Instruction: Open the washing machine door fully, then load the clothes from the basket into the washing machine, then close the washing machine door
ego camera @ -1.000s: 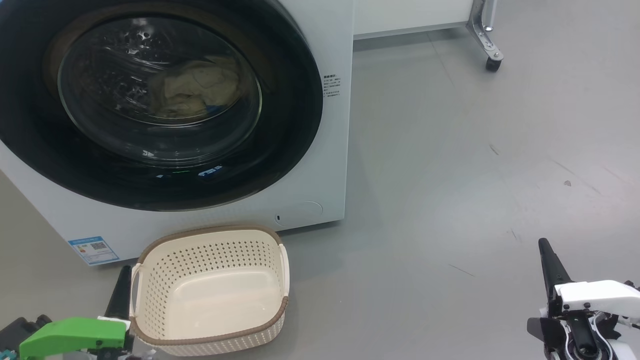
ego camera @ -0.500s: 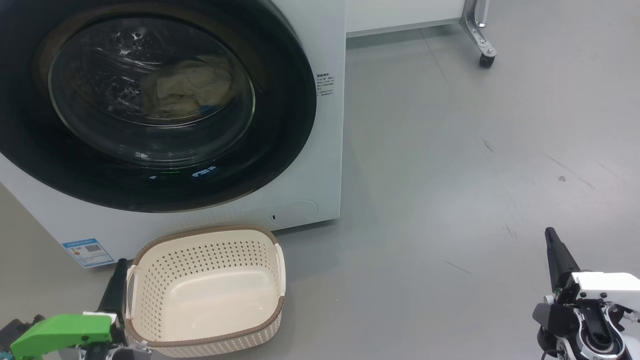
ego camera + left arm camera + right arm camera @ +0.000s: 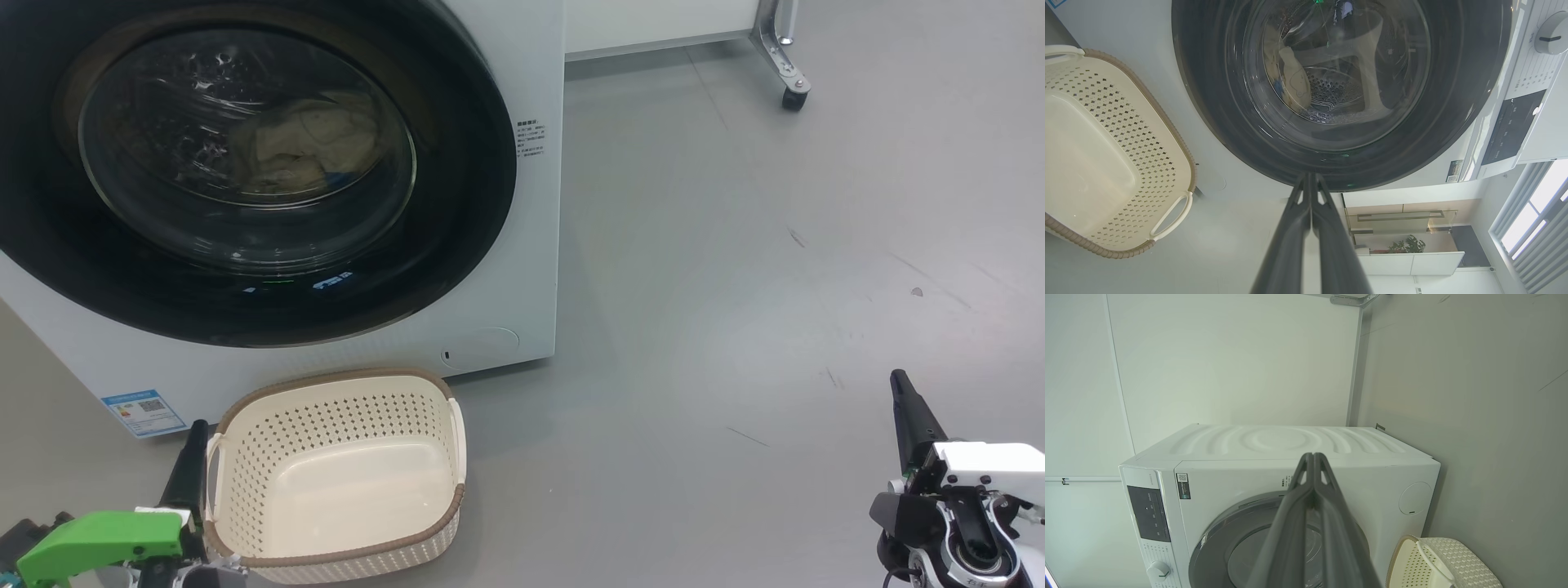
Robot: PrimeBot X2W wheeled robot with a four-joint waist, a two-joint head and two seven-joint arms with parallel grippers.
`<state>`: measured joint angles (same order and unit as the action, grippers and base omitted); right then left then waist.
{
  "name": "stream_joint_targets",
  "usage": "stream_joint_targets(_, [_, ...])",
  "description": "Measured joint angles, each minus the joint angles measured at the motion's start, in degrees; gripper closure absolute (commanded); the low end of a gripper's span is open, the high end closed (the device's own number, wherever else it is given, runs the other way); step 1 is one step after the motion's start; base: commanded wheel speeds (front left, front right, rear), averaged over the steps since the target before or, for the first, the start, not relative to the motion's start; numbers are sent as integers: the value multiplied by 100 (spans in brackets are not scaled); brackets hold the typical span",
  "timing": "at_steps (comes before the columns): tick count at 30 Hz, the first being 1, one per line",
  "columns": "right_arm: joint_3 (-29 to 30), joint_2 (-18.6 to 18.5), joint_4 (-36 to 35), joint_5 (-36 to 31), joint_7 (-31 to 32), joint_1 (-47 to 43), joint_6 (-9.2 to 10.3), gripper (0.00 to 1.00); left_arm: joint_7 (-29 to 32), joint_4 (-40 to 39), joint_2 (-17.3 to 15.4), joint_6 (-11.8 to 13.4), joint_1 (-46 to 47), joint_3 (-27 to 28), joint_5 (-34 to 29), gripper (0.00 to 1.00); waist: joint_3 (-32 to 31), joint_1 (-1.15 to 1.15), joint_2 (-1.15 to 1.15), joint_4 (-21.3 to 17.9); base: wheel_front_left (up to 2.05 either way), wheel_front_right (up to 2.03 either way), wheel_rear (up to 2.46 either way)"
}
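Head view — door (image 3: 245, 233) cut off top-left; clothes (image 3: 304, 147) dim inside.

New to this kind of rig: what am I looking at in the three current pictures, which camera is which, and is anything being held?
This is a wheeled robot with two arms, each ending in a gripper with two long dark fingers. The wide picture is from its head, looking down at a grey floor: a white washing machine with its round door shut, pale clothes behind the glass, and a cream basket in front, its bare bottom showing. The left gripper sits lower left beside the basket, the right gripper lower right. The other two pictures come from wrist cameras looking along each gripper's fingers, so the room appears turned. Both grippers are shut and hold nothing.
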<state>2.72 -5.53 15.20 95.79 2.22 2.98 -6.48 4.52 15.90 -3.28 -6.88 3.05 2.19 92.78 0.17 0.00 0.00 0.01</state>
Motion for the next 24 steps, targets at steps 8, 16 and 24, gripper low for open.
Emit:
stream_joint_targets(8, [4, 0, 10, 0, 0, 1, -1, 100, 1, 4, 0, 0, 5, 5, 0, 100, -1, 0, 0, 0, 0, 0, 0])
stream_joint_targets(16, [8, 1, 24, 0, 1, 2, -2, 100, 1, 8, 1, 0, 16, 12, 0, 100, -1, 0, 0, 0, 0, 0, 0])
stream_joint_targets(24, [13, 2, 34, 0, 8, 3, -2, 100, 1, 12, 2, 0, 19, 16, 0, 100, -2, 0, 0, 0, 0, 0, 0])
